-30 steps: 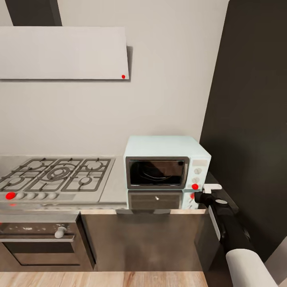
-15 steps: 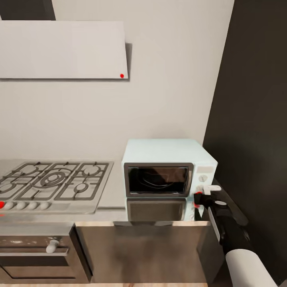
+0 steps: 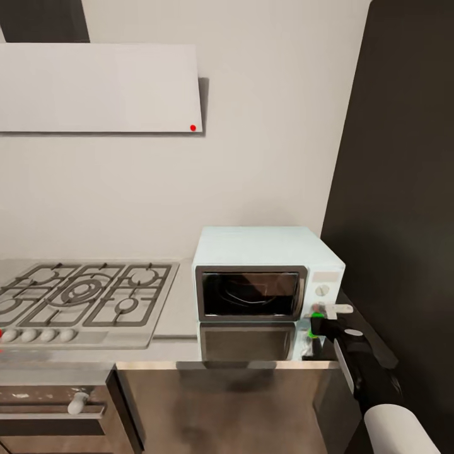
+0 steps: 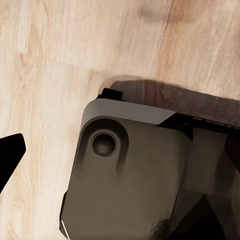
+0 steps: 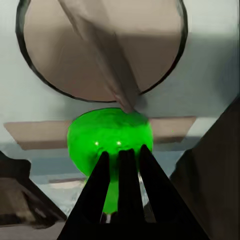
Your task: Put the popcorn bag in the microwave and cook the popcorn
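We have the right gripper (image 3: 320, 313), jaws together, pressing the green button (image 5: 110, 140) low on the microwave (image 3: 265, 274), at the counter's (image 3: 176, 315) right end. Its door is shut; we judge heating is starting. Left jaws: we cannot tell

The round marker (image 3: 317, 308) on the microwave (image 3: 265, 272) side panel, red before, is now green. The right end effector (image 3: 323, 313) has pushed in against it, its dark fingers (image 5: 122, 172) together at the green spot in the wrist view.
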Tool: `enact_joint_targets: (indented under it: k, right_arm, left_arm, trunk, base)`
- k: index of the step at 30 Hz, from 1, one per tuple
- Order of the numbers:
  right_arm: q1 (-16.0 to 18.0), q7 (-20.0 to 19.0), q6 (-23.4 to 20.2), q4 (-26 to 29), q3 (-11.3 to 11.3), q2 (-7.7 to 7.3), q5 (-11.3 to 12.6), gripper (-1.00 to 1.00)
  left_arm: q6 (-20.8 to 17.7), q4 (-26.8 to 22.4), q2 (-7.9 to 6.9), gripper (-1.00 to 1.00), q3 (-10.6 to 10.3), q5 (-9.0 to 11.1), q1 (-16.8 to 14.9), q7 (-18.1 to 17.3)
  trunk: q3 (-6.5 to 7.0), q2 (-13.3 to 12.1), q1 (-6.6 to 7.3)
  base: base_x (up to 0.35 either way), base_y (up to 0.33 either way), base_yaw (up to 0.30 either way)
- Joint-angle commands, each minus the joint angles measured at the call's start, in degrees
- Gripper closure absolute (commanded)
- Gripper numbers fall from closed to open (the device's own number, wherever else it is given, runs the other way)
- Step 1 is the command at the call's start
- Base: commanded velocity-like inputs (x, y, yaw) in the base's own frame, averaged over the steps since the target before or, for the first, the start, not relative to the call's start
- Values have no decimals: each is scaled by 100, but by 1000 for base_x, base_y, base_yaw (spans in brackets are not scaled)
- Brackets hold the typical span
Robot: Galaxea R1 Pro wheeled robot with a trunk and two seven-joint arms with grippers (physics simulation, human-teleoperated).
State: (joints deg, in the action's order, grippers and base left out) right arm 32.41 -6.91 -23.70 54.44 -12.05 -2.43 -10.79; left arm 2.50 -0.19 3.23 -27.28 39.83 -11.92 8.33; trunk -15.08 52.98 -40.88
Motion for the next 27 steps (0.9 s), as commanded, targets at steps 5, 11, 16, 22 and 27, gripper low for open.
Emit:
enact_joint_targets:
  k: [5,11,16,22,27]
  right_arm:
    - [213,-21,-21,14,-26,-12,-160,100]
    - [213,-21,-21,14,-26,-12,-160,100]
    - [213,-21,-21,14,-26,-12,-168,100]
    - [213,-38,-32,121,-19,-6,-170,100]
    - [213,-47,-431,661,-17,47,-169,100]
  left_arm:
    - [21,1,2,-100,-56,42,-3,20]
    - [30,1,11,-100,-58,37,-3,20]
    - [31,1,11,-100,-58,36,-3,20]
    - [31,1,11,-100,-58,34,-3,21]
    - [29,1,11,-100,-58,34,-3,21]
  trunk:
    - [-7,2,-138]
    - [-7,2,-138]
    - [-7,2,-138]
    - [-7,2,-138]
    - [-7,2,-138]
  base:
    - [-37,0,0]
    - [-319,0,0]
    - [-345,0,0]
    - [-345,0,0]
    - [-345,0,0]
